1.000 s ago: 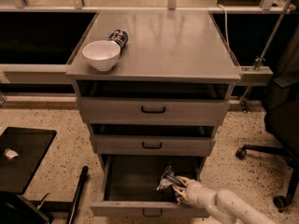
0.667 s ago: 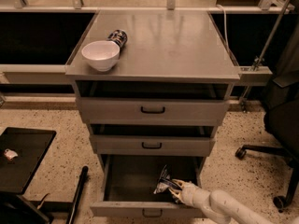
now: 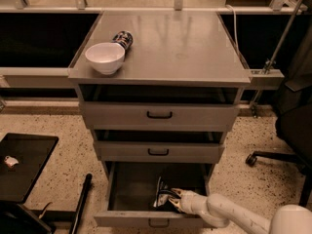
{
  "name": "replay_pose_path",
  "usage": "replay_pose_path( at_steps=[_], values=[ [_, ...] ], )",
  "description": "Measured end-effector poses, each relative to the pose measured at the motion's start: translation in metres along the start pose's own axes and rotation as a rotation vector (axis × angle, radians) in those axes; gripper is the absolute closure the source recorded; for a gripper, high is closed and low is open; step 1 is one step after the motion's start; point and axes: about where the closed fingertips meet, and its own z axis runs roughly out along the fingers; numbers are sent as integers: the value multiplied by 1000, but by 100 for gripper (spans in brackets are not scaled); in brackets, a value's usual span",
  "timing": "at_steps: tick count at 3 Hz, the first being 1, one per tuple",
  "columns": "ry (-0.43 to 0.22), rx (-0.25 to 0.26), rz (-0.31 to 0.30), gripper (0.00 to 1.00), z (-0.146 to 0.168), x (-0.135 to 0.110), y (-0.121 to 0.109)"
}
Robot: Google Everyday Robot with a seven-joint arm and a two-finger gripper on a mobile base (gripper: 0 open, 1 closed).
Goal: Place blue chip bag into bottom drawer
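The blue chip bag point(image 3: 161, 195) sits low in the bottom drawer point(image 3: 127, 219)
The end effector point(image 3: 174, 197) is inside the open drawer, pinching the bag.

White bowl point(image 3: 105, 57) upright near the front left corner of the grey cabinet top point(image 3: 180, 48). Dark can point(image 3: 123, 39) on its side just behind the bowl, touching or nearly so. Top drawer point(image 3: 159, 115) and middle drawer point(image 3: 158, 151) each have a dark loop handle and a dark gap above the front. Speckled floor point(image 3: 63, 130). Black flat panel point(image 3: 24, 165) lies on the floor at left, small white scrap point(image 3: 9, 161) on it. Black rod point(image 3: 82, 201) slants beside it. Office chair base point(image 3: 278, 156) at right. Gripper point(image 3: 175, 198) low centre, below the middle drawer.
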Motion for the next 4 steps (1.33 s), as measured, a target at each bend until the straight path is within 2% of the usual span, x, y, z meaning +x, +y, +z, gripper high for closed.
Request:
replay_pose_path(
  at_steps=[1, 4],
  values=[
    [-1, -2, -2, 81, 1, -1, 1],
    [-1, -3, -2, 11, 1, -1, 1]
  ],
)
